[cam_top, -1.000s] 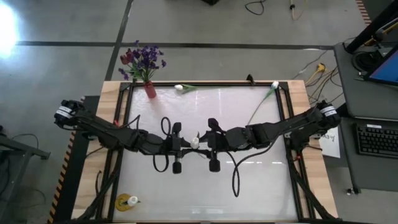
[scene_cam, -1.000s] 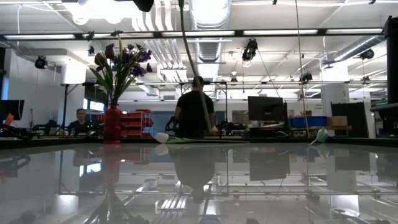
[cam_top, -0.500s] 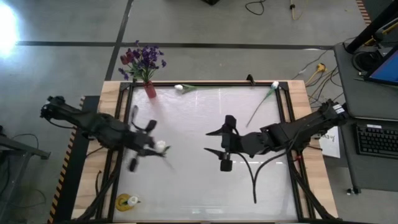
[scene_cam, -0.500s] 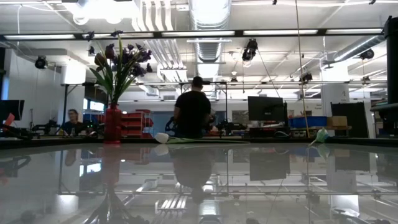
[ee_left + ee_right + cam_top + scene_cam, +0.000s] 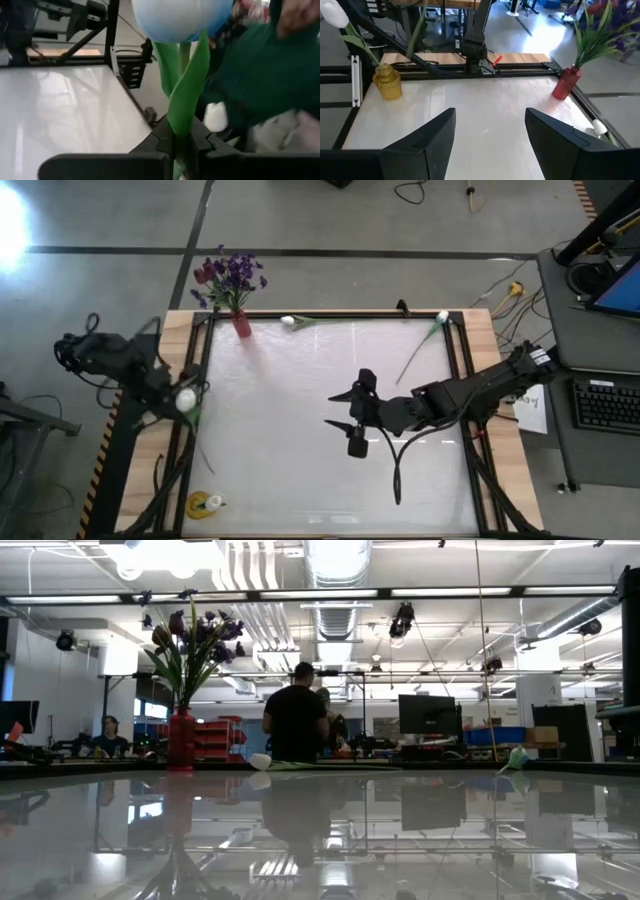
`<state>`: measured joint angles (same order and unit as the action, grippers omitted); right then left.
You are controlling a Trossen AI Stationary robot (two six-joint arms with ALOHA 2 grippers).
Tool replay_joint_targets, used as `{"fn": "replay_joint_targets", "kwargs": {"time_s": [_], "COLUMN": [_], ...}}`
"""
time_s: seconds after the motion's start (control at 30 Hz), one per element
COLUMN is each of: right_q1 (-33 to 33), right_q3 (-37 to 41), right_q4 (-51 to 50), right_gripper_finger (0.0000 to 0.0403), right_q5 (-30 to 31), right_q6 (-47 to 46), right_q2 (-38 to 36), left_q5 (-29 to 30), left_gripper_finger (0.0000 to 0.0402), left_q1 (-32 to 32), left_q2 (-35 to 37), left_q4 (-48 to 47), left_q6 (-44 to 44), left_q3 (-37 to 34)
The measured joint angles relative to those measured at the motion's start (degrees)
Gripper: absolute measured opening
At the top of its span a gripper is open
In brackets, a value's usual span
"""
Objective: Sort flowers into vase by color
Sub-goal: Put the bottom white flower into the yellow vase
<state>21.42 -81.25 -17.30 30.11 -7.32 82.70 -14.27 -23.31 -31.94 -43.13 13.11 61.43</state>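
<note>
Over the left edge of the white table point(image 5: 300, 440), well away from the red vase point(image 5: 241, 326), we see the left gripper point(image 5: 181, 145) with its fingers clamped together on the green stem of a white tulip point(image 5: 185, 399). From the left wrist, the pale bud point(image 5: 175, 17) stands above the pinched stem and a broad leaf rises beside it. From above, that bud sits just outside the table's dark frame, between the red vase at the far left corner and the yellow vase point(image 5: 203, 504) at the near left corner.

The red vase holds purple blossoms point(image 5: 235, 272) and a dark red tulip point(image 5: 204, 274); in the low view the bunch point(image 5: 190, 640) stands upright over the vase's neck. Just beside the red vase, along the far edge of the table, a second white tulip point(image 5: 289, 322) lies flat with its stem pointing away from the vase. A third white tulip point(image 5: 441, 317) lies farther along that edge, near the far right corner, its stem slanting in over the table.

Well apart from the red vase, the right gripper point(image 5: 345, 408) hangs over the middle of the table with its fingers point(image 5: 427, 137) spread apart and nothing between them. Its wrist camera looks across the table at the yellow vase point(image 5: 387, 81), the red vase point(image 5: 566, 82) and the raised white tulip point(image 5: 335, 15).

People show in the room beyond the table, to either side of the red vase.
</note>
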Motion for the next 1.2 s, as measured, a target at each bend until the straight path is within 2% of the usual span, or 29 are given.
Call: {"fn": "replay_joint_targets", "kwargs": {"time_s": [0.17, 0.3, 0.4, 0.57, 0.63, 0.8, 1.0, 1.2], "right_q1": [0.3, 0.3, 0.3, 0.3, 0.3, 0.3, -0.7, -1.6], "right_q3": [0.0, 0.0, 0.0, 0.0, -0.2, -1.3, -1.9, -1.9], "right_q4": [0.0, 0.0, 0.0, 0.1, -0.1, 0.3, 0.3, 0.3], "right_gripper_finger": [0.0231, 0.0231, 0.0231, 0.0231, 0.0231, 0.0231, 0.0231, 0.0231], "right_q5": [0.1, 0.0, 0.1, 0.1, 0.3, 1.6, 3.1, 3.1], "right_q6": [-0.9, -2.7, -3.7, -5.6, -6.1, -6.2, -5.5, -5.6], "right_q2": [0.0, 0.0, 0.0, 0.0, 0.0, -0.1, -0.1, -0.1], "left_q5": [1.3, 1.3, -2.8, -13.2, -15.0, -14.6, -8.0, -5.5], "left_gripper_finger": [0.0000, 0.0000, 0.0000, 0.0000, 0.0000, 0.0000, 0.0000, 0.0000], "left_q1": [0.0, 0.0, 0.0, -1.1, -2.1, -5.4, -9.6, -13.9], "left_q2": [4.7, 6.1, 5.7, 3.8, 3.3, 3.0, 2.8, 1.3], "left_q4": [-5.5, -5.2, -1.5, 12.6, 14.5, 14.2, 15.4, 17.7], "left_q6": [6.1, 8.1, 8.6, 5.9, 5.5, 5.4, 1.1, -0.8], "left_q3": [-0.1, -1.8, -4.9, -12.3, -14.3, -18.0, -18.8, -18.8]}}
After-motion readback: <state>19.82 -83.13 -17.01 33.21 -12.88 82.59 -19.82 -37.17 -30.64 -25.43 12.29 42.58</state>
